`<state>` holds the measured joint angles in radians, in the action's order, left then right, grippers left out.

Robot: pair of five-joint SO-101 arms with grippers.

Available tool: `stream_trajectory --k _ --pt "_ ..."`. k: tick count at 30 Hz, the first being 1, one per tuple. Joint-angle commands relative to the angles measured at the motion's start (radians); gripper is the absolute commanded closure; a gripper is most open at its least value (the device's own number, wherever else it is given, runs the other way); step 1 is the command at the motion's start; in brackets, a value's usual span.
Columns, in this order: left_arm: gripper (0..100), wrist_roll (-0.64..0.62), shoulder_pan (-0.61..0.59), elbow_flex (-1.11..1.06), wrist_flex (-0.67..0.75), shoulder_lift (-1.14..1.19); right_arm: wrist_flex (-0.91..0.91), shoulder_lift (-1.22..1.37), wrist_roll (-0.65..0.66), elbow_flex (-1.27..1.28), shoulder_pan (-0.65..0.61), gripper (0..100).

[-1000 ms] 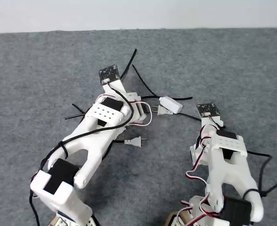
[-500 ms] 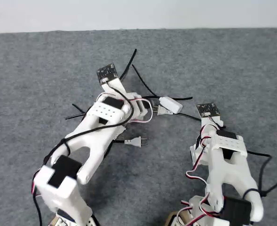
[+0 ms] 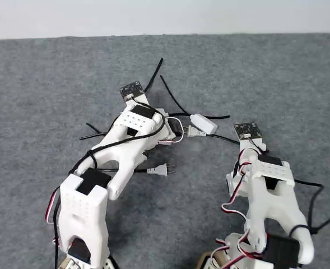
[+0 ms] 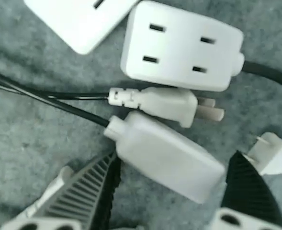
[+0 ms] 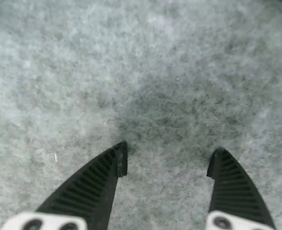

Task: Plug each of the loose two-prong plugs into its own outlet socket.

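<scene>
Poised at mid-frame of the high view: left gripper [image 3: 175, 130], spread wide astride the white inline socket [image 4: 164, 158], long axis running from finger to finger. Just beyond, nearly parallel, a white two-prong plug [image 4: 164, 103]. White plug [image 3: 162, 169] loose at lower centre. Farther off, right gripper [image 5: 167, 158] wide open over grey carpet [image 5: 155, 72].

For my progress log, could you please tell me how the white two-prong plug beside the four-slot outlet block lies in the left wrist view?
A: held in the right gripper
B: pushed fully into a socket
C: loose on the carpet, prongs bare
C: the white plug lies on the carpet beside the outlet block, with its two prongs bare and in no slot.
</scene>
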<state>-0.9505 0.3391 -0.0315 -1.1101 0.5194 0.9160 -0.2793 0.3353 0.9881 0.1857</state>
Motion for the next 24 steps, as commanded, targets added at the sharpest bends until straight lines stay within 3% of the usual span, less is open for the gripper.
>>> stream_trajectory --k 1,4,5,11,16,24 --pt "75 0.000 -0.002 0.041 -0.023 -0.008 -0.012 -0.001 0.012 -0.029 -0.015 73.3" --pt "97 0.087 -0.002 0.041 -0.020 -0.014 -0.012 -0.001 0.012 -0.029 -0.015 73.3" --pt "100 0.115 -0.002 0.042 -0.023 -0.017 -0.012 -0.002 0.012 -0.029 -0.015 73.3" --pt "99 0.120 0.052 0.041 -0.071 -0.035 -0.013 -0.002 0.011 -0.029 -0.015 73.3" --pt "99 0.123 0.095 -0.044 -0.103 -0.186 -0.015 -0.004 0.011 -0.029 -0.013 73.3" --pt "98 0.218 0.086 -0.400 0.161 -0.534 -0.015 -0.001 0.006 -0.029 -0.010 73.3"
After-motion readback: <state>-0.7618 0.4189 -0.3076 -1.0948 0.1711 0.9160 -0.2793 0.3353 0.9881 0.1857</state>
